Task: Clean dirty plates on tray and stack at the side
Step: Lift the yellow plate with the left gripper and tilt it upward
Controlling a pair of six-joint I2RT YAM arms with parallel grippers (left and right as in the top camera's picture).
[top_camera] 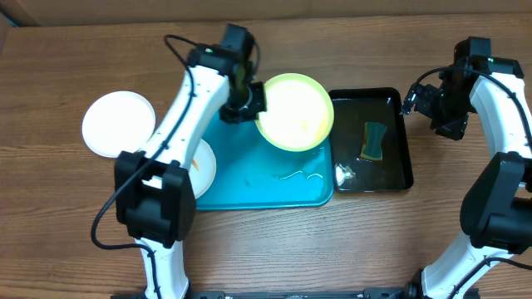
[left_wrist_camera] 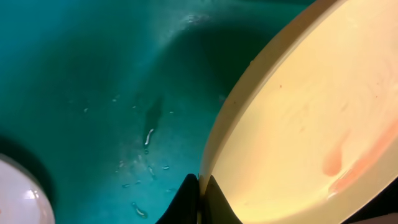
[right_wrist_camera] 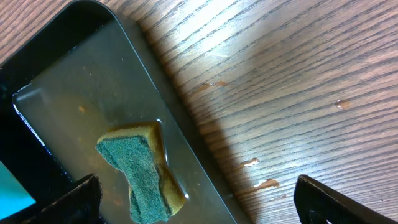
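Observation:
My left gripper (top_camera: 247,101) (left_wrist_camera: 200,186) is shut on the rim of the pale yellow-green plate (top_camera: 295,111) (left_wrist_camera: 298,124). It holds the plate tilted over the far right corner of the turquoise tray (top_camera: 266,187) (left_wrist_camera: 93,93). An orange-red smear (left_wrist_camera: 336,163) shows on the plate's face. One white plate (top_camera: 202,169) (left_wrist_camera: 15,199) lies on the tray's left side, partly under my left arm. Another white plate (top_camera: 116,123) rests on the table left of the tray. My right gripper (top_camera: 416,101) (right_wrist_camera: 199,205) is open and holds nothing, over the right edge of the black tray.
The black tray (top_camera: 391,170) (right_wrist_camera: 74,93) right of the turquoise one holds shallow water and a green-and-yellow sponge (top_camera: 373,140) (right_wrist_camera: 140,171). Water drops lie on the turquoise tray and on the wood near the black tray.

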